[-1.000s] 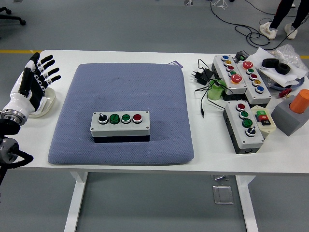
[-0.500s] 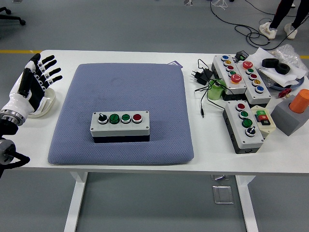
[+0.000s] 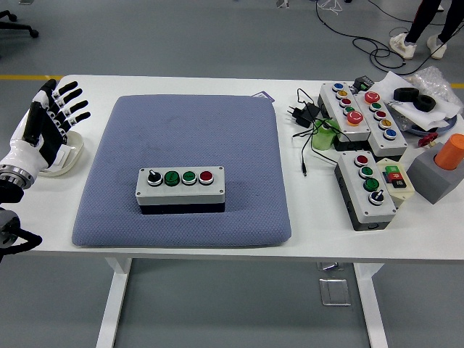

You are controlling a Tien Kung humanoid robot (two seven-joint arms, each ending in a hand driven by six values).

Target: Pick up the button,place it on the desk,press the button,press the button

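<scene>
The button box rests on the blue pad (four controls facing up), while the left hand hovers at the table's left edge, fingers spread, holding nothing.

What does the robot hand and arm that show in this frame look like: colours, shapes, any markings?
Only the left robot hand shows. It has five slim black fingers with pale bands at the joints, a white shell over the back of the hand, and a silver metal ring at the wrist. Below it a black arm segment runs off the picture's left edge.
</scene>
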